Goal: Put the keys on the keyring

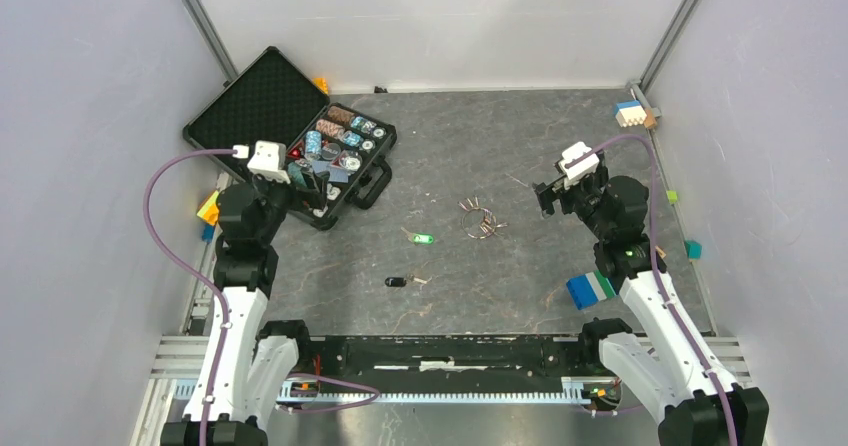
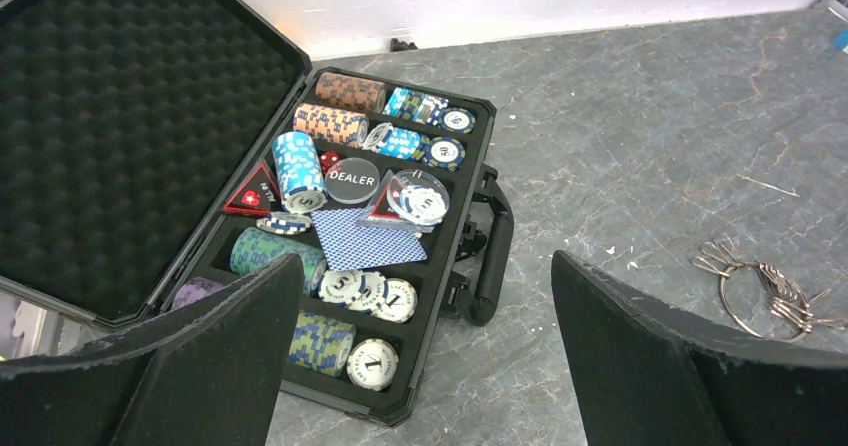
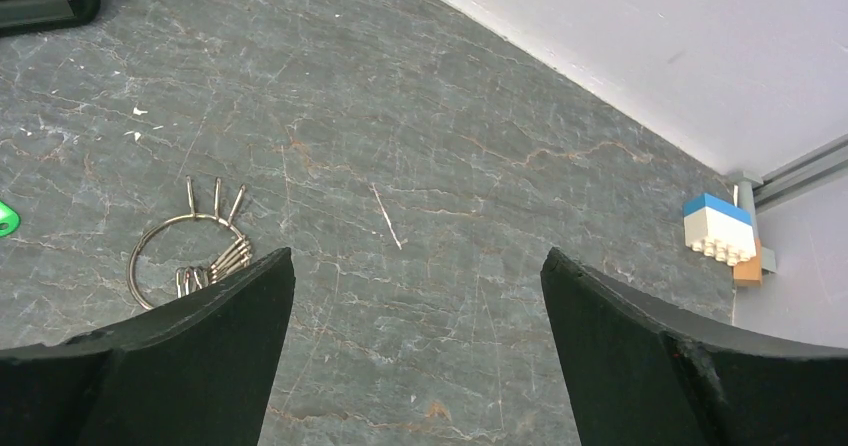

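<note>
Top view: keyring [image 1: 478, 221] lies mid-counter [image 1: 520, 156], green key [image 1: 422, 238] near it on the left, black key [image 1: 397, 282] nearer the arm bases, none touching. Left wrist: left fingers [image 2: 220, 346] spread wide, holding nothing, over the open chip case [image 2: 130, 116]. Right wrist: right fingers [image 3: 200, 356] wide apart, empty, one partly hiding the keyring.

On the grey stone-patterned desk [image 1: 520, 136], the thin silver wire keyring [image 1: 478, 222] lies near the middle. The green-headed metal key [image 1: 423, 238] lies near it at nine o'clock, the black-headed metal key [image 1: 397, 282] farther out at eight. The open black foam-lined case of poker chips [image 1: 300, 141] sits well apart at ten o'clock, the white-and-blue plastic brick stack [image 1: 630, 114] at two, in the far corner
</note>
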Available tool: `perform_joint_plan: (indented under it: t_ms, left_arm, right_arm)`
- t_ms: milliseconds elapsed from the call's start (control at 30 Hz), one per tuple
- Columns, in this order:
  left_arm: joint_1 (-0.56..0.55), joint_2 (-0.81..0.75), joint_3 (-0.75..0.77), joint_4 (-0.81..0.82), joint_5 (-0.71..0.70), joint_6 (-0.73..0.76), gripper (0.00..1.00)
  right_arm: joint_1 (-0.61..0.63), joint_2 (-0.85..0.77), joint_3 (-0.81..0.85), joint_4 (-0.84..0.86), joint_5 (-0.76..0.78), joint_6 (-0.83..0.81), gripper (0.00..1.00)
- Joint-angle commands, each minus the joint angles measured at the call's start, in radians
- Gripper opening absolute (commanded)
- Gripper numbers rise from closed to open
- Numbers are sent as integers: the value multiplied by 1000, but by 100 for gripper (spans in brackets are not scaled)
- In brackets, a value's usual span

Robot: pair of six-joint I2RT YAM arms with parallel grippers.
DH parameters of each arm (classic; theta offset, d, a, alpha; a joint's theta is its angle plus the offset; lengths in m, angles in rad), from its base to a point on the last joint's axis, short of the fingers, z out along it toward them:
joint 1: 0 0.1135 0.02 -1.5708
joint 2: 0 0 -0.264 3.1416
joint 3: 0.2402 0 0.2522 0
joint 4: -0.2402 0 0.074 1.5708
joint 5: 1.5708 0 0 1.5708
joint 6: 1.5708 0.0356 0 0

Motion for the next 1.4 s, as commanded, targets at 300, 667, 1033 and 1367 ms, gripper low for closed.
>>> perform_joint_plan:
  t_ms: [300,667,1033,1367]
  left_arm:
    - [-1,15,16,-95,25,18,100]
    - [2,95,118,-266,235,160,100]
    - [-13,297,243,-401,286,243,100]
    - [-51,285,187,-362,329,210,100]
  right_arm:
    - [1,6,-12,20,-25,-37,98]
    - [28,64,18,-40,-125,-94,98]
    - [264,451,191,-29,-21,-41,99]
    - [288,724,323,-26,-96,85,68]
